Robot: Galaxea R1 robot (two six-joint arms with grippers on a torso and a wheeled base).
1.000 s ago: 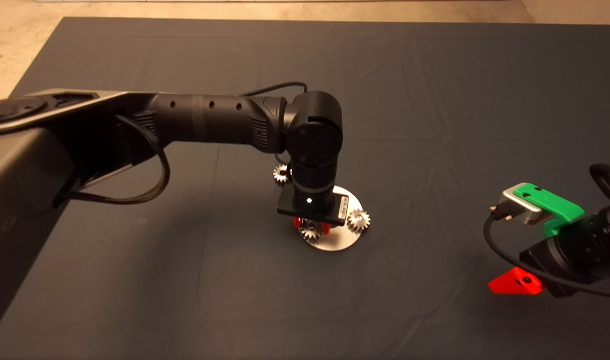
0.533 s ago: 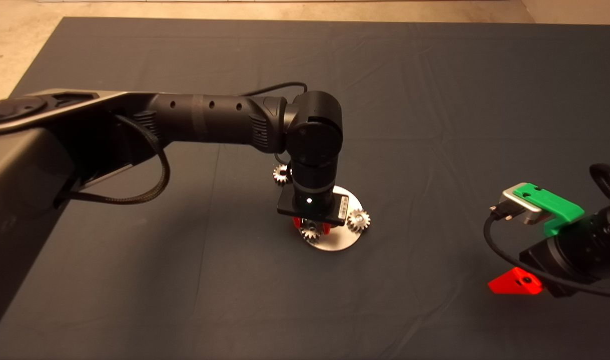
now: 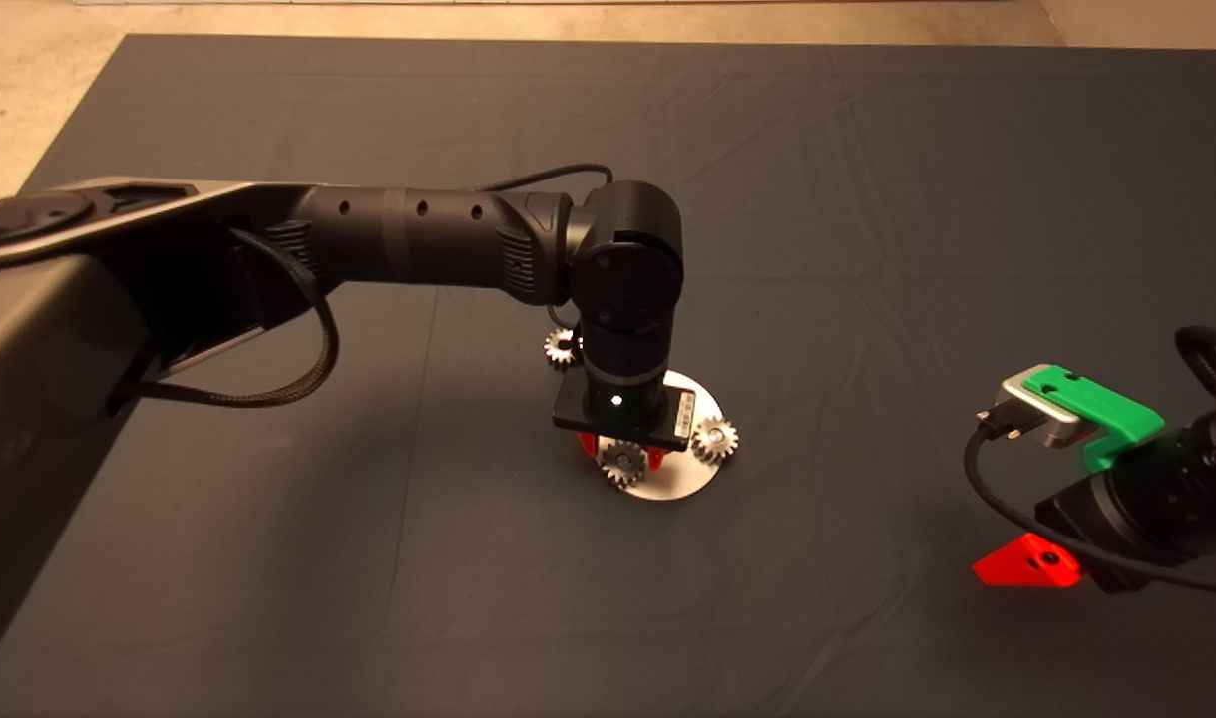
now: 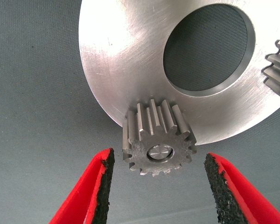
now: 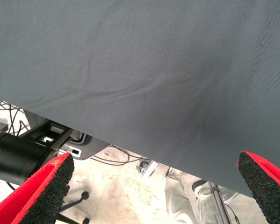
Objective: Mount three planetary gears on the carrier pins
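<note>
The round silver disc (image 4: 130, 60) lies on the mat. One planetary gear (image 4: 158, 137) sits on a carrier pin (image 4: 158, 151) at the disc's rim, the pin's end showing in its centre hole. My left gripper (image 4: 159, 186) hangs over it, open, its pads apart from the teeth on both sides. In the head view this gear (image 3: 623, 461) lies between the red fingers. A second gear (image 3: 714, 439) sits on the disc's right edge. A third gear (image 3: 562, 347) lies on the mat behind the left arm. My right gripper (image 5: 154, 191) is parked open at the lower right.
The left arm (image 3: 418, 239) stretches in from the left and hides the far part of the disc (image 3: 667, 484). The right wrist view shows the mat's edge (image 5: 130, 149), with floor, cables and a stand beyond it.
The left gripper's fingers have spread apart and let go of the gear, which now sits flat on its pin. The right arm has not moved.
</note>
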